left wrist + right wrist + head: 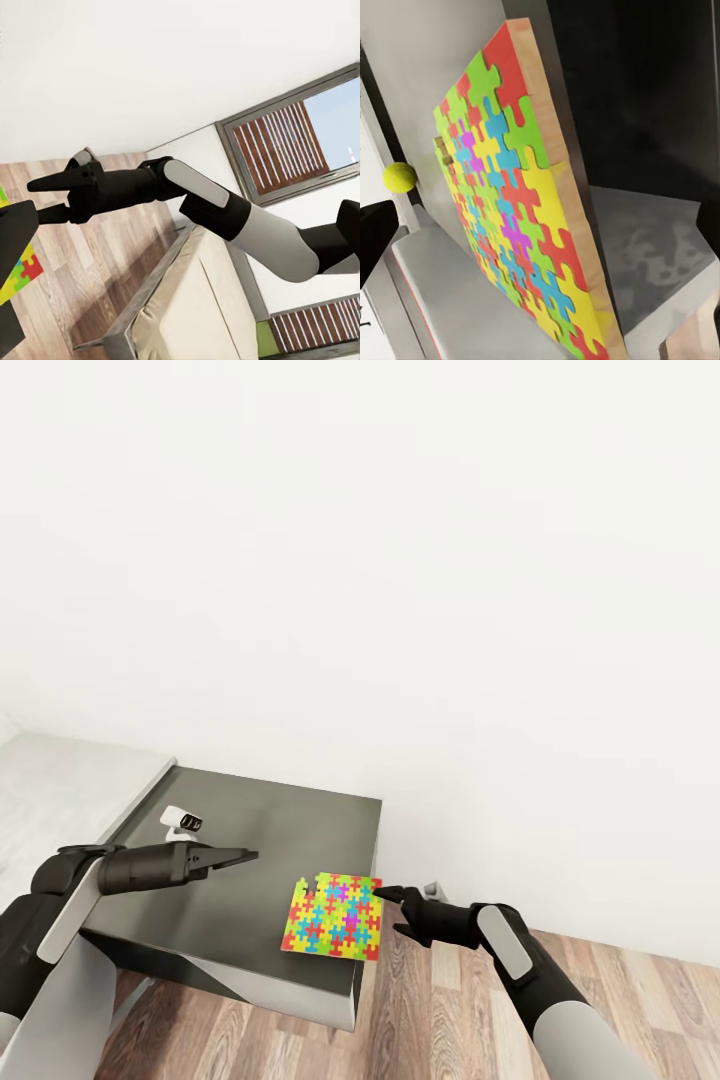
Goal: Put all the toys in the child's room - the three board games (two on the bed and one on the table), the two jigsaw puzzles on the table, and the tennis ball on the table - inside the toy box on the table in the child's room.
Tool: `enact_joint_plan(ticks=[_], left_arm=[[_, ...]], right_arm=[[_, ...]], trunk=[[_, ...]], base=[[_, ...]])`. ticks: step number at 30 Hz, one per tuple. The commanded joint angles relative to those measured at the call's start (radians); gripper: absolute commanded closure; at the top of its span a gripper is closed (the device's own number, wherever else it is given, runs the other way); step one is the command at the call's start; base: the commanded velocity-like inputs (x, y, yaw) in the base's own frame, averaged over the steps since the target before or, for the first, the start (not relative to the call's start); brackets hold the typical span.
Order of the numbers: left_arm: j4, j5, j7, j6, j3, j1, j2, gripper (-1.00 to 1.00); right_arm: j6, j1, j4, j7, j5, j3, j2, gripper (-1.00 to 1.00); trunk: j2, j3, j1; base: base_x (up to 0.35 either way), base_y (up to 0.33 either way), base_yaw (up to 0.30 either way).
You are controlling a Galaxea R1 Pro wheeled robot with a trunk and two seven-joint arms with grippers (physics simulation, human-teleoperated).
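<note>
I see 1 dark grey-topped unit [290, 830] standing on the wood-plank floor [450, 1010] against the white wall. On its top, 1 jigsaw puzzle [335, 915] lies at the right front corner, and 1 small white device [183, 822] sits near the left edge.

No text, label, brand, number or sign can be read in any of the views. The jigsaw puzzle [336, 916] carries only its coloured interlocking pattern, with no letters, and the dark side unit [250, 830] under it is plain.
</note>
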Motion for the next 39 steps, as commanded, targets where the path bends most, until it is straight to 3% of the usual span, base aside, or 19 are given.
enact_joint_plan(ticks=[1,37,38,39], left_arm=[[0.0,0.003,-0.001,0.009,-0.001,-0.001,0.0,-1.0],[0.0,0.003,-0.001,0.008,-0.004,-0.001,-0.009,-1.0],[0.0,0.003,-0.001,0.008,-0.004,-0.001,-0.009,-1.0],[0.0,0.003,-0.001,0.008,-0.004,-0.001,-0.009,-1.0]], right_arm=[[0.003,-0.001,0.0,0.006,0.007,-0.001,0.001,-1.0],[0.003,-0.001,0.0,0.006,0.008,-0.001,0.0,-1.0],[0.003,-0.001,0.0,0.006,0.008,-0.001,0.0,1.0],[0.003,-0.001,0.0,0.006,0.008,-0.001,0.0,1.0]], trunk=[[-0.001,-0.001,0.0],[-0.001,-0.001,0.0],[-0.001,-0.001,0.0],[-0.001,-0.001,0.0]], base=[[0.0,0.0,0.0],[0.0,0.038,0.0],[0.0,0.006,0.0],[0.0,0.004,0.0]])
